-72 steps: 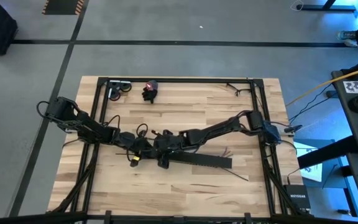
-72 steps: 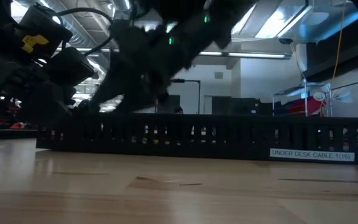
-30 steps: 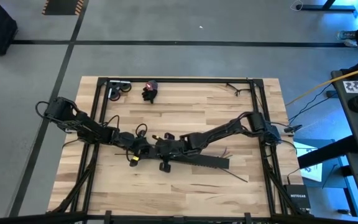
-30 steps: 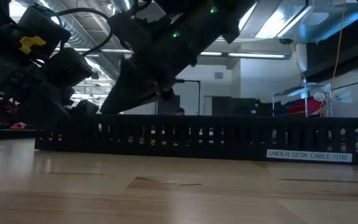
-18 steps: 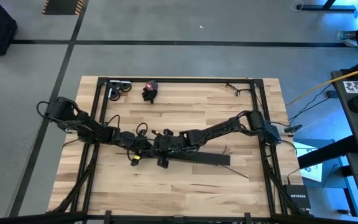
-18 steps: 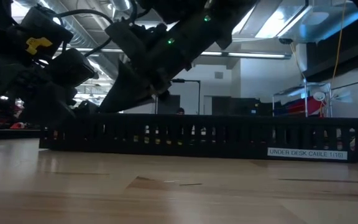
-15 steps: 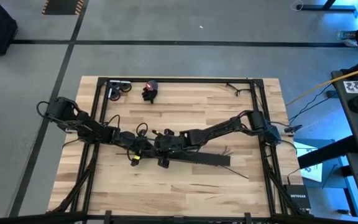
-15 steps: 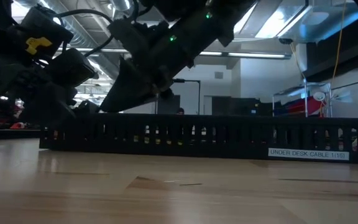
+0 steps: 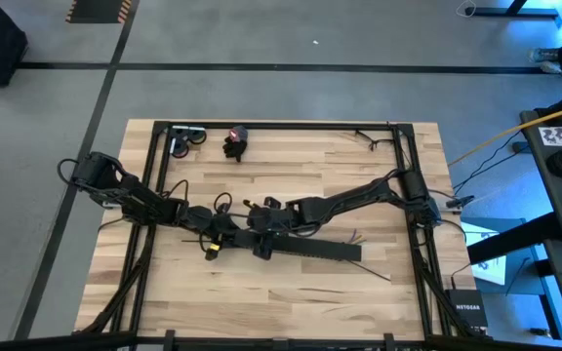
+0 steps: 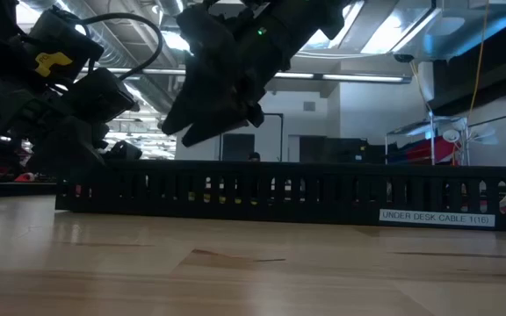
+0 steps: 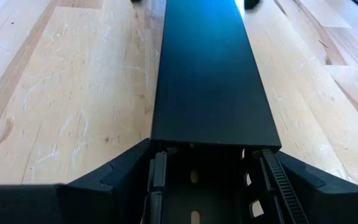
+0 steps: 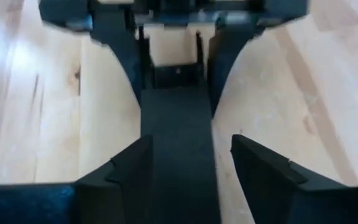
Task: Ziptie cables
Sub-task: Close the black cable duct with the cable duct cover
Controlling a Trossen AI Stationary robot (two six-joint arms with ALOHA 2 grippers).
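The long black slotted bar (image 9: 305, 248) lies flat across the middle of the table. My left gripper (image 9: 222, 230) reaches in from the table's left and is shut on the bar's left end. My right gripper (image 9: 252, 224) hangs open above the bar a little right of that end. In the right wrist view its fingers (image 12: 129, 165) stand to either side of the bar's lid (image 12: 179, 143), and in the low view it (image 10: 183, 132) is clear above the bar (image 10: 288, 191). A few thin coloured cables (image 9: 355, 236) lie on the wood by the bar's right end. My left gripper (image 11: 209, 152) holds the slotted bar by its open left end (image 11: 194, 180), pinched across its width between the two fingers (image 11: 126, 168). The fingers come slanting down from the table's left and lie along the bar. The bar rests flat on the table.
Thin dark zip-tie strips (image 9: 374, 276) lie near the table's right near part. A black and red object (image 9: 233, 142) and a grey round part (image 9: 185, 139) sit at the far edge, with a dark tangle (image 9: 367, 136) at the far right corner. Black frame rails (image 9: 154, 175) border the table.
My right gripper has lifted up off the black bar and now hangs clear above it. The left gripper keeps its hold on the bar's end. The bar stays on the table.
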